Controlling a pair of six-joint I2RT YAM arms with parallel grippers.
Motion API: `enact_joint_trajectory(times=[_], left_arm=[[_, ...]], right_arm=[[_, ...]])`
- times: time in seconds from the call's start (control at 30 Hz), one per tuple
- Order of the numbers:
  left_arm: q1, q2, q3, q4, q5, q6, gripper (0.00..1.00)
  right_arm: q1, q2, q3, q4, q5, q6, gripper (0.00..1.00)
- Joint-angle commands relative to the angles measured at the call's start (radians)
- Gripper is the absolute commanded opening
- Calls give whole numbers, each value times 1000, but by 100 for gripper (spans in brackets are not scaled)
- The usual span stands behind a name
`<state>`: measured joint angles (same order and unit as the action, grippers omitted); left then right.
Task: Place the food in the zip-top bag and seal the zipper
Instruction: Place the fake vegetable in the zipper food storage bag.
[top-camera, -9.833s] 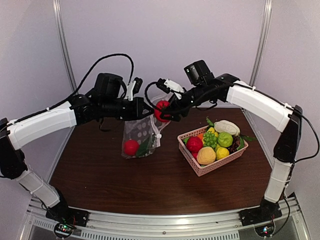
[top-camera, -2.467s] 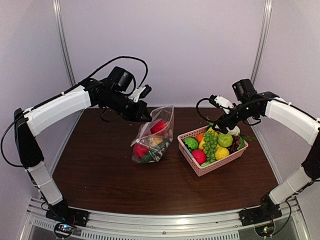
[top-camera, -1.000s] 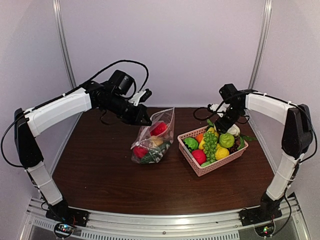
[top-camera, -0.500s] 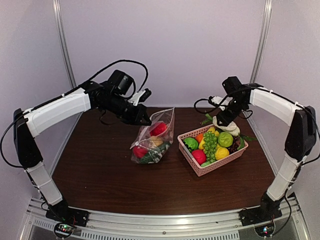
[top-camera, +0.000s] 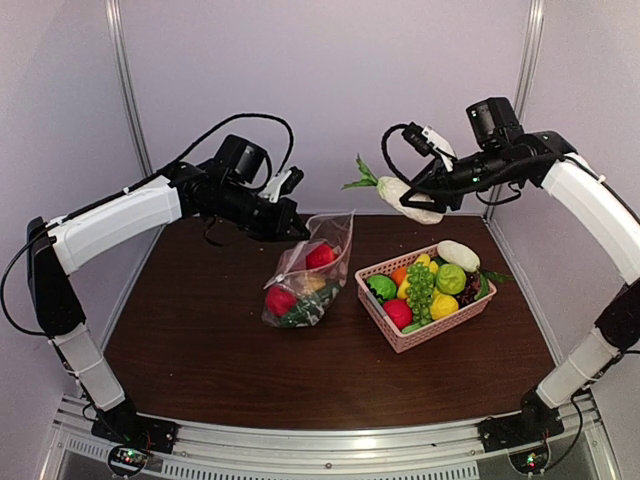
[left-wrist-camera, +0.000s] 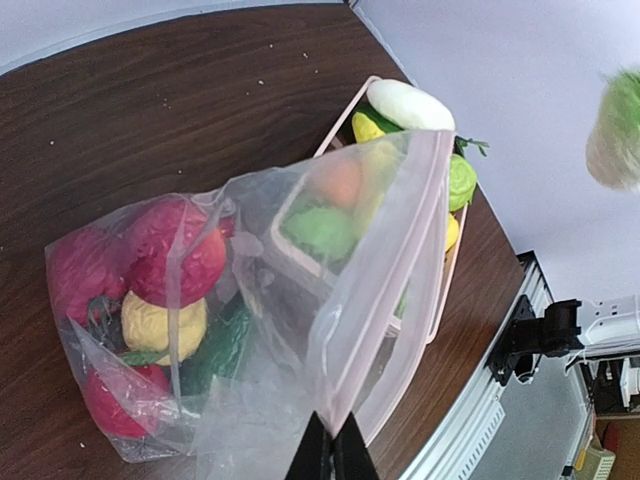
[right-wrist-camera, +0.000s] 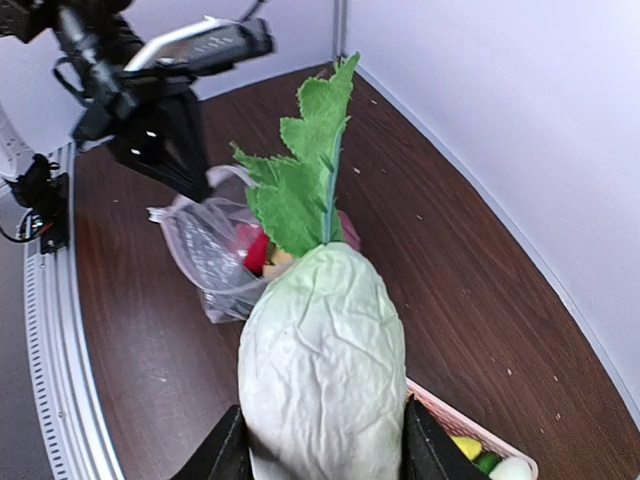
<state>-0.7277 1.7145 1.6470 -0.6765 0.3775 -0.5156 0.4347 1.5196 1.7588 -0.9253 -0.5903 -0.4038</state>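
Surface: dark wood table (top-camera: 200, 350)
Left gripper (top-camera: 297, 230): pinching the zip-top bag (top-camera: 312, 268) by its mouth edge
Right gripper (top-camera: 432, 192): clamped on white cabbage (top-camera: 405, 197), aloft
Relation: bag mouth below cabbage, toward left arm; leafy end points there

Top cam looks down over the whole desk (top-camera: 200, 360), wrist cams sit close, all three catch the zip-top bag (top-camera: 305, 270)

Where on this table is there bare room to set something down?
The table is bare along its near edge, in front of the zip-top bag and pink basket, and left of the bag. The gap between bag and basket is narrow; the basket is full.
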Motion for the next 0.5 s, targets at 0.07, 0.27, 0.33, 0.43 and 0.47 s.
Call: enact_joint_trajectory(times=[0.07,0.27,0.33,0.43,0.47], left_arm=[[-4,-6,-10,125,58,-65,0],[-4,-28,0,127,55,-81,0],[-4,-45,-7,135,55,-86,0],[-4,-77,-39,180,59,-99,0],[-4,-87,-51,194,55,-104,0]], right_arm=[[141,13,44,48,-162,4,45],[237,202,232,-118,-54,-18,43],[250,251,241,-150,-29,-7,42],[272,274,228,-174,0,-5,42],[278,277,224,-180,9,-4,42]])
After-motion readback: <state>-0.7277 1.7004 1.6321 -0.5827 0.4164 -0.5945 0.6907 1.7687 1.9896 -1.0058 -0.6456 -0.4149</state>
